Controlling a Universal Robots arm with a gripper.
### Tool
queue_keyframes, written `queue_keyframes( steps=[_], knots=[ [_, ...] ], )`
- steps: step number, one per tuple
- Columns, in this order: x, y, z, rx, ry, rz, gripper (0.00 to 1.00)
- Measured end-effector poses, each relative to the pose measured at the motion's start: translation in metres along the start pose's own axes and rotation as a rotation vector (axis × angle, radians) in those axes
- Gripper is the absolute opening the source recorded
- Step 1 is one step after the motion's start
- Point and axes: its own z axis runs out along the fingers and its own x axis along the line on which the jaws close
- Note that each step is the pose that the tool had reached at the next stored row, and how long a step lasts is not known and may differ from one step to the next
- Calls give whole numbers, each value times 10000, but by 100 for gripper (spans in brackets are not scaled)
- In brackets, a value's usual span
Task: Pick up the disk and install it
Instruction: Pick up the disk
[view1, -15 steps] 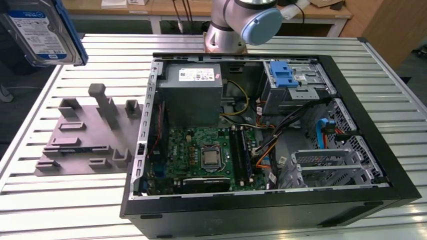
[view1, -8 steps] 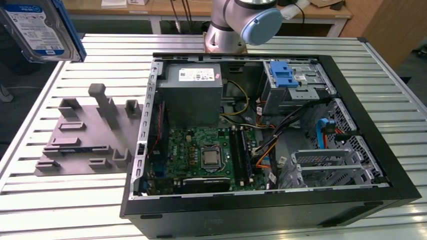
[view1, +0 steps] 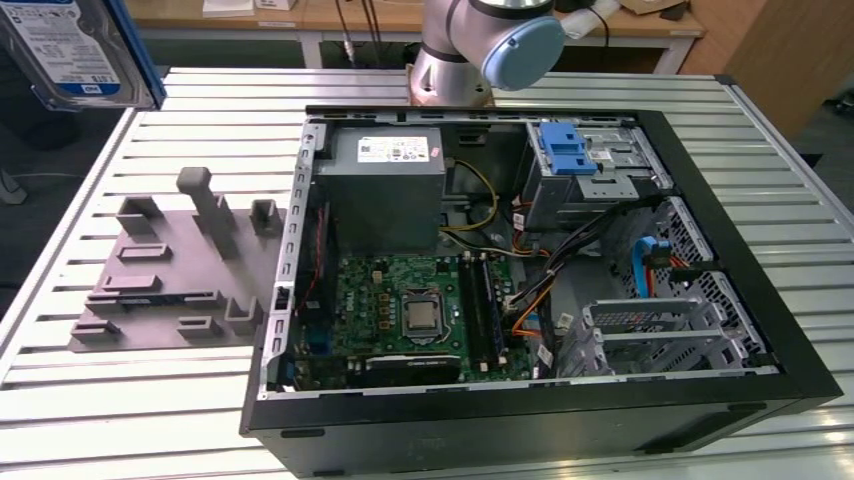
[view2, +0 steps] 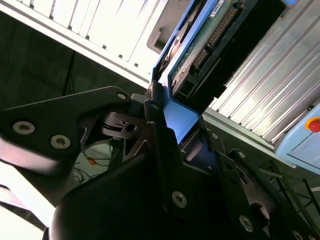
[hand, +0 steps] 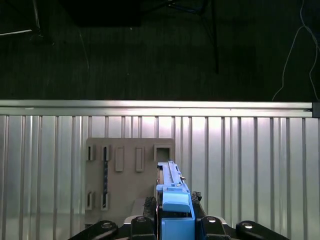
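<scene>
End effector (view2: 167, 120) pinches the disk (view2: 205, 45) by its blue end tab, the rest jutting out ahead.

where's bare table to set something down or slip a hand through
Bare table lies between the grey fixture and the near edge, and between it and the far edge. A strip runs along the computer case on the exterior view's right. Inside the case it is crowded: cables, motherboard, drive cage. The gripper grips the disk.
</scene>
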Motion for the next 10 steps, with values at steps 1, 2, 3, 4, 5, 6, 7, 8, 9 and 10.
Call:
queue_keyframes(
  steps=[1, 2, 3, 4, 5, 6, 7, 8, 9, 10],
  knots=[
    [0, 1, -22, 0, 1, 0, 36],
    [-1, 1, -42, -2, 1, 0, 36],
    [-1, 1, -59, -1, 1, 0, 36],
    [-2, 2, -79, -2, 1, 0, 36],
    [-2, 2, -97, 0, 0, 0, 36],
    [-2, 3, -119, 0, 0, 0, 36],
    [-3, 3, -142, -1, 0, 0, 36],
    [-3, 4, -165, -1, 1, 0, 36],
    [-3, 5, -186, 0, 0, 0, 36],
    [-4, 5, -207, -1, 1, 0, 36]
  ],
)
